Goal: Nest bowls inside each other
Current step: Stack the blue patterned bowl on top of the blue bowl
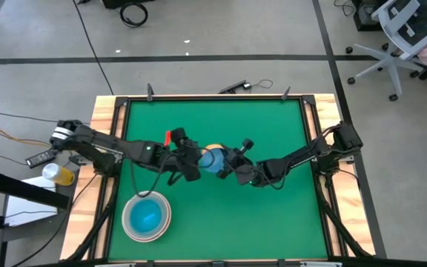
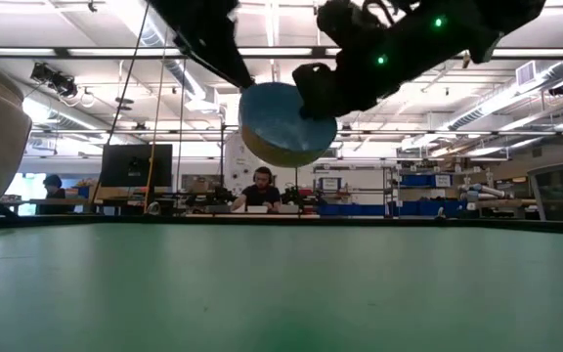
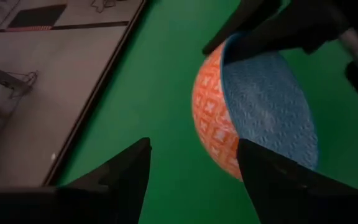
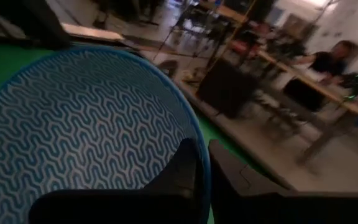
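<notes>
Right pincer (image 4: 201, 177) is clamped on the rim of the patterned blue bowl (image 4: 79, 130), which is peach-orange outside (image 3: 213, 121). The bowl hangs tilted on edge above mid-worktop (image 1: 273, 215), mouth apparently facing sideways. Left pincer (image 3: 194, 180) stands open just beside it. White bowl (image 1: 128, 226) holding a blue bowl (image 1: 147, 217) rests near the front-left corner.

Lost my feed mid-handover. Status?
Right gripper shut on blue patterned bowl rim, held aloft mid-table. Left gripper open beside it. White bowl holds a blue one, front left.
</notes>
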Robot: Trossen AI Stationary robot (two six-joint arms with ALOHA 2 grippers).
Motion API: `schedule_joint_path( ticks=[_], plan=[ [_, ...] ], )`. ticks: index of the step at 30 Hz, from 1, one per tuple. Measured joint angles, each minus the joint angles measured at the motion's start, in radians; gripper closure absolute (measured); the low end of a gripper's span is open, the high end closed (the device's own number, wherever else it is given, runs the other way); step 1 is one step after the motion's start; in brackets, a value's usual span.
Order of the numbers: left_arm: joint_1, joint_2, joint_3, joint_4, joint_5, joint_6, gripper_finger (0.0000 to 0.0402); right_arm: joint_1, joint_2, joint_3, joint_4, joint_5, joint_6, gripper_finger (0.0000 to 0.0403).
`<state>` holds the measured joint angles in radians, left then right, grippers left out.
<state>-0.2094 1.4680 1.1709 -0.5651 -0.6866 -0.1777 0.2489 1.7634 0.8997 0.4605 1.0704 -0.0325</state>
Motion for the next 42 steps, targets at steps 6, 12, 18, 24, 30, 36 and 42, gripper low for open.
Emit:
schedule_joint_path(
  ticks=[6, 12, 18, 24, 30, 36, 42],
  plan=[
    [0.063, 0.068, 0.0, 0.079, -0.005, 0.087, 0.0157, 0.003, 0.002, -0.003, 0.083, 0.108, -0.17, 0.0364],
    [0.084, 0.074, 0.0, 0.105, -0.005, 0.093, 0.0157, -0.002, 0.002, -0.003, 0.077, 0.193, -0.187, 0.0366],
    [0.081, 0.062, 0.0, 0.141, 0.012, 0.095, 0.0157, -0.028, 0.0, 0.004, 0.105, 0.238, -0.179, 0.0367],
    [0.097, 0.07, 0.0, 0.15, 0.007, 0.096, 0.0157, -0.034, 0.0, 0.003, 0.189, 0.197, -0.253, 0.0368],
    [0.142, 0.07, 0.0, 0.151, 0.023, 0.123, 0.02, -0.014, 0.0, 0.003, 0.211, 0.114, -0.287, 0.0366],
    [0.159, 0.07, 0.003, 0.139, 0.026, 0.17, 0.0355, 0.006, -0.002, 0.007, 0.253, 0.114, -0.261, 0.0334],
    [0.17, 0.031, 0.015, -0.176, 0.049, 0.176, 0.0389, 0.083, -0.077, 0.004, 0.248, -0.102, -0.248, 0.0276]
  ],
)
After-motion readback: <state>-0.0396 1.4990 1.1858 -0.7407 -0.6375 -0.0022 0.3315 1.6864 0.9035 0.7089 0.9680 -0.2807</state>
